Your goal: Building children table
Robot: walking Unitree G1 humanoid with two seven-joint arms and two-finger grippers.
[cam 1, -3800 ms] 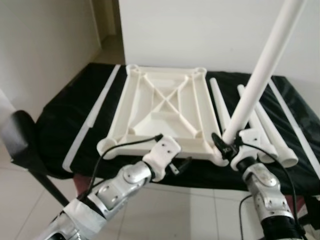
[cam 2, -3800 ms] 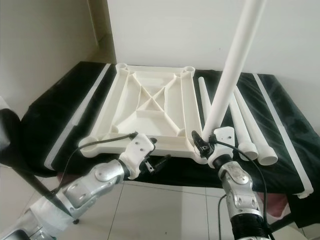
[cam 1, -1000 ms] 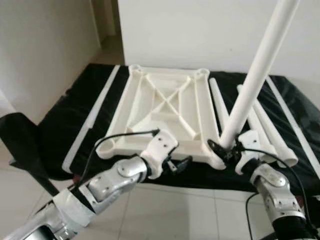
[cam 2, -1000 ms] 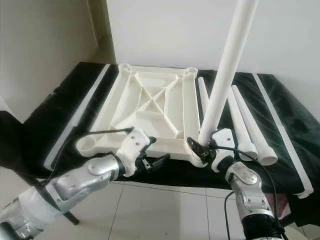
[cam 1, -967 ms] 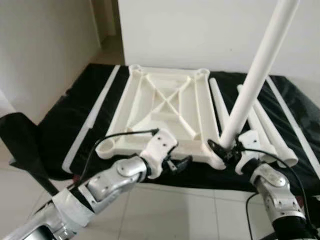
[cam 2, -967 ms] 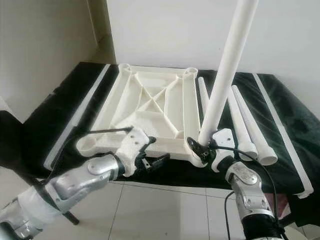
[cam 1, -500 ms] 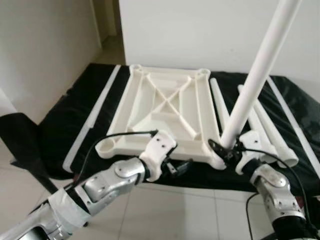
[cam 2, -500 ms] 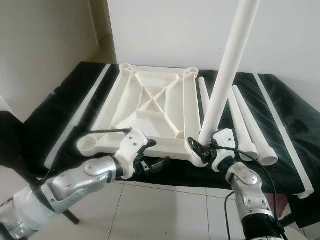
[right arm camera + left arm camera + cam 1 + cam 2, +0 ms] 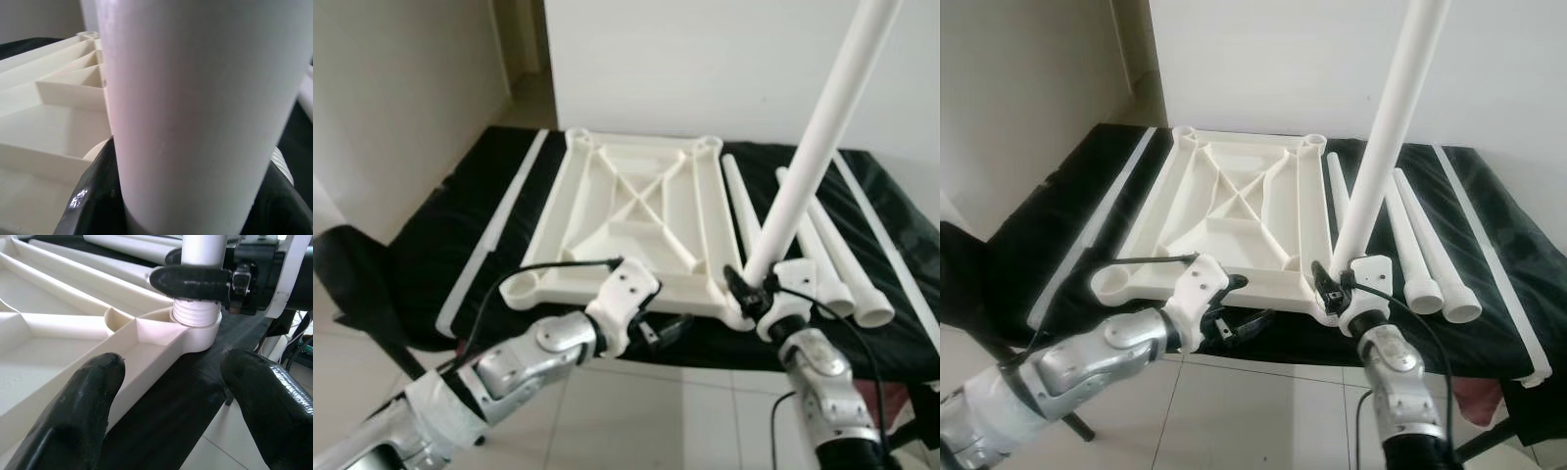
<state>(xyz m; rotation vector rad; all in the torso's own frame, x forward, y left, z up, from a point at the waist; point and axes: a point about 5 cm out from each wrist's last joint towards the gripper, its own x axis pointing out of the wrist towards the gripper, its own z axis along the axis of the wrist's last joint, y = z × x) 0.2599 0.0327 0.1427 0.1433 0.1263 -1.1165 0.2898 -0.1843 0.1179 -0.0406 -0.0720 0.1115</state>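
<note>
The cream tabletop lies upside down on a black-covered surface. A long white leg stands upright with its threaded end in the tabletop's near right corner socket. My right gripper is shut on the leg just above the thread, and its black fingers wrap the white tube. My left gripper is open in front of the tabletop's near edge, left of that corner. Its fingers hold nothing.
Three loose white legs lie right of the tabletop. Long white strips lie along the left side and the right side of the cloth. A black chair stands at the left. A white wall rises behind, and tiled floor is below.
My right wrist and forearm have swung a little to the left around the leg, which stays upright in the corner socket. The left gripper stays open in about the same place.
</note>
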